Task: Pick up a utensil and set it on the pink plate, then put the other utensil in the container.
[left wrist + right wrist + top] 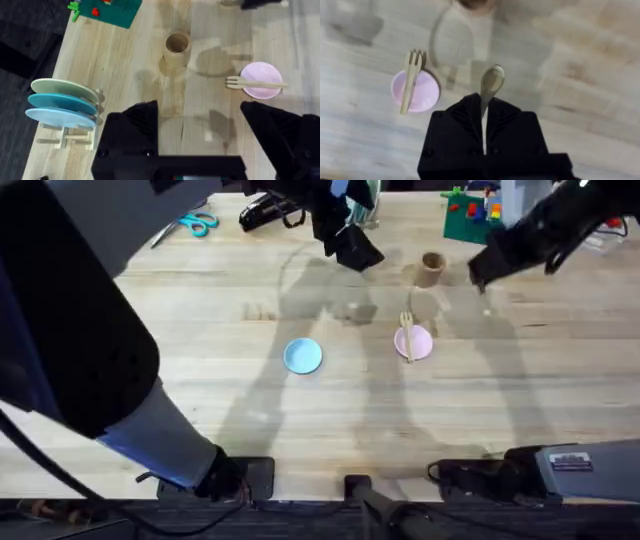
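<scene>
The wooden fork (407, 332) lies across the small pink plate (416, 344), its tines pointing toward the tan cylindrical container (431, 269), which stands upright just beyond. My right gripper (481, 274) hovers to the right of the container, shut on the wooden spoon (491, 81), whose bowl sticks out past the fingertips. The right wrist view also shows the fork (411, 80) on the pink plate (422, 95). My left gripper (358, 252) hangs open and holds nothing, left of the container (176, 47); the left wrist view shows the pink plate (262, 75) and fork (252, 84) too.
A light blue plate (303, 356) lies left of the pink one. A rack of plates (62, 102) and a green brick baseplate (107, 10) sit at the table's far side. Blue scissors (197, 223) lie at the far left.
</scene>
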